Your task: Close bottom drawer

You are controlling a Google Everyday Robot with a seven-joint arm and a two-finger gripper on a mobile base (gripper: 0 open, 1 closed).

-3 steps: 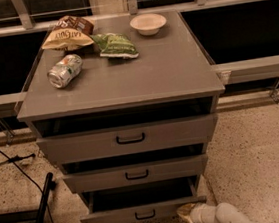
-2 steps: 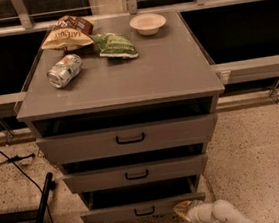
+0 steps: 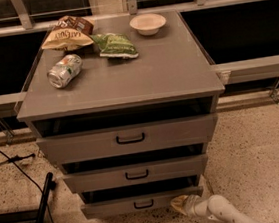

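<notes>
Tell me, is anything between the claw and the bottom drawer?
Nothing. In the camera view, the claw is right up at the bottom drawer, by the right end of its front, with no visible gap between them.

Grey bottom drawer [image 3: 142, 202] slightly open, pincer [image 3: 179, 205] at its right corner

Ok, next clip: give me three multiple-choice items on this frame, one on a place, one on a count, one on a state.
1. Where is the claw?
A) on the cabinet top
B) by the lower right corner of the bottom drawer
C) at the top drawer's handle

2. How many things lie on the cabinet top?
A) two
B) three
C) four

3. The bottom drawer is:
A) pulled out
B) pushed flush
C) removed

Answers:
1 B, its tip sits by that corner, near the floor.
2 C, chip bag, green bag, can, bowl.
3 A, a dark gap shows above its front.
</notes>
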